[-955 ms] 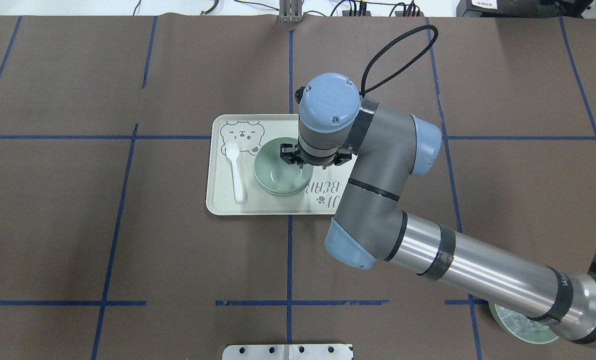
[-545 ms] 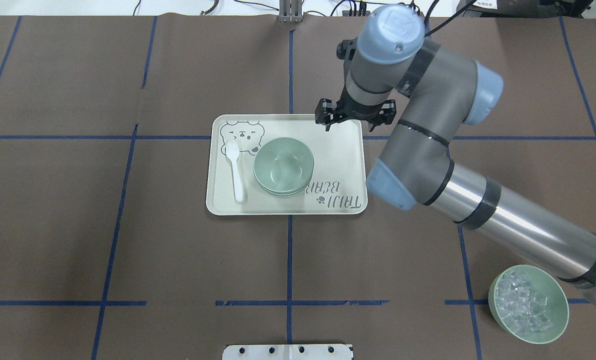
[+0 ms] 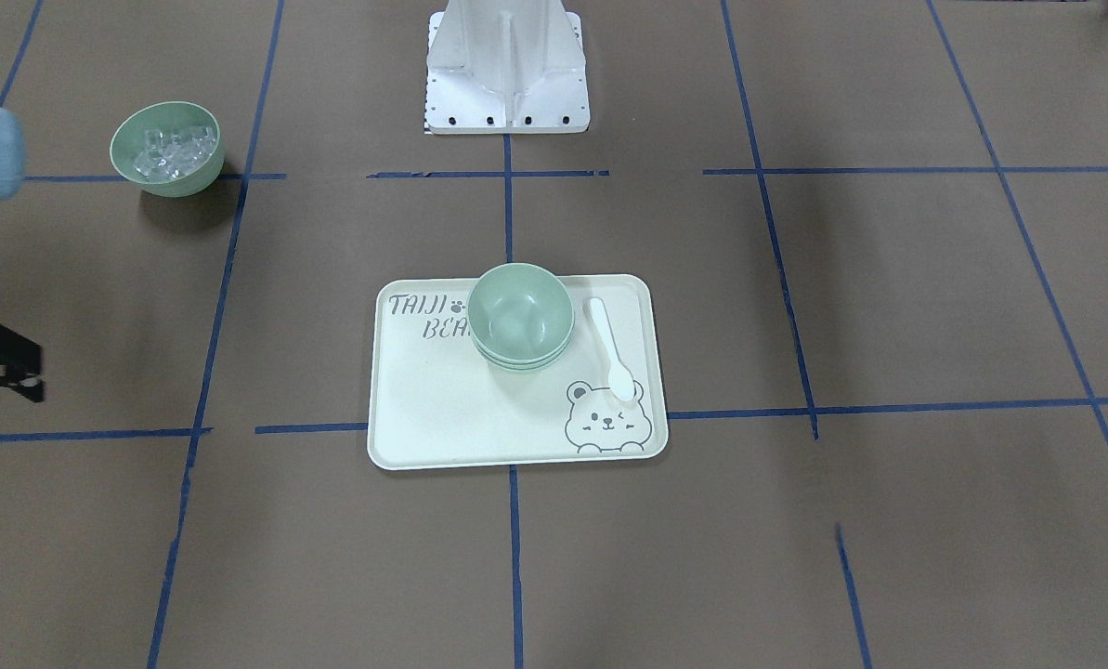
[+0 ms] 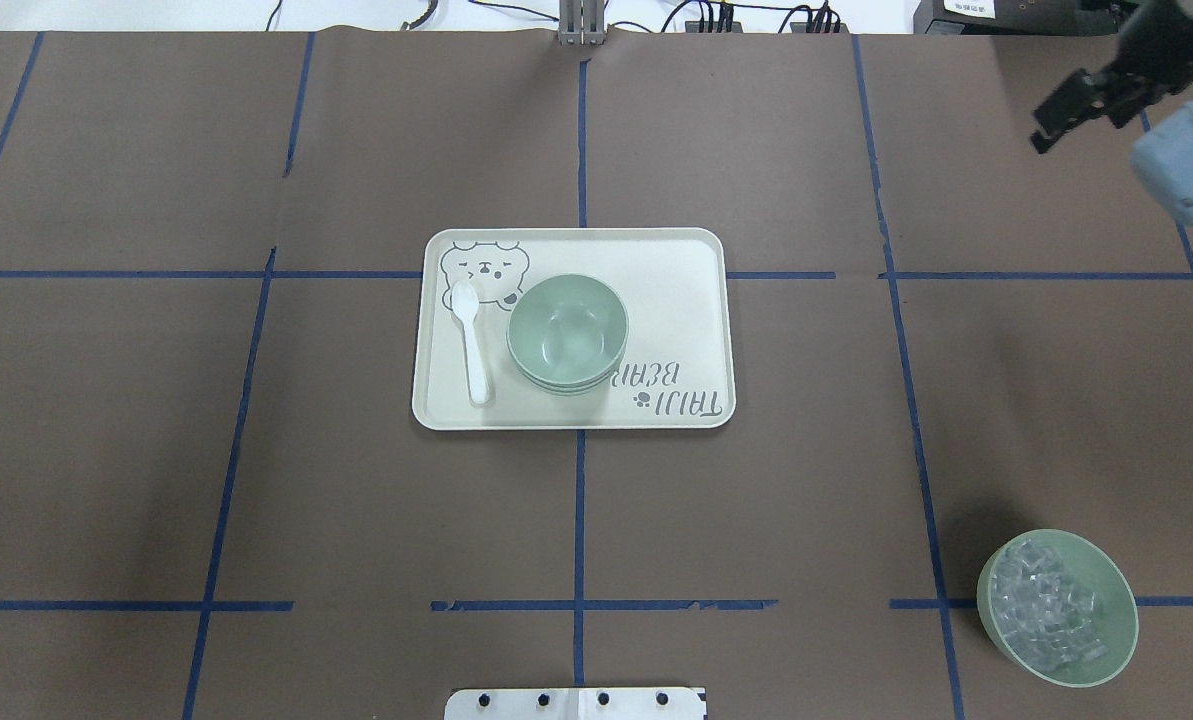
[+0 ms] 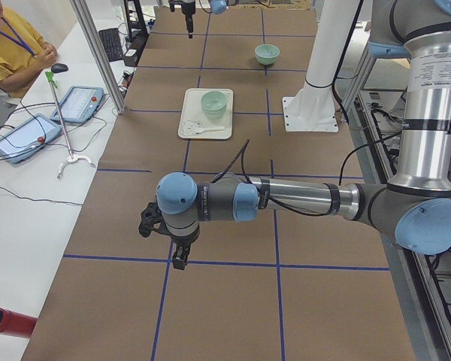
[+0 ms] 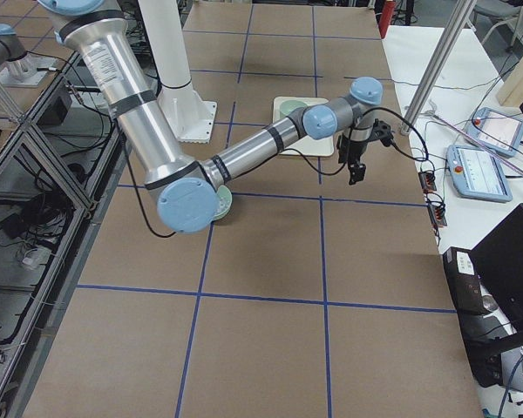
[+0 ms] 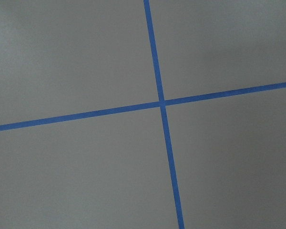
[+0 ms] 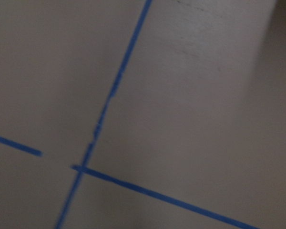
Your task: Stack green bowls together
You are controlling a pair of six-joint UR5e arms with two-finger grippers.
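The green bowls (image 4: 568,333) sit nested in one stack on the cream tray (image 4: 676,300); the stack also shows in the front-facing view (image 3: 520,316). My right gripper (image 4: 1076,115) is open and empty, high over the table's far right corner, well away from the stack. It shows at the left edge of the front-facing view (image 3: 1,367). My left gripper (image 5: 173,252) shows only in the exterior left view, high over bare table far from the tray. It is open. Both wrist views show only brown table and blue tape.
A white spoon (image 4: 473,345) lies on the tray beside the stack. A green bowl of clear ice-like cubes (image 4: 1056,608) stands at the near right of the table. The robot's base plate (image 4: 576,703) is at the near edge.
My right gripper has risen from the bowl stack and swung far to the right and back. The stack stays put. The ice bowl is uncovered.
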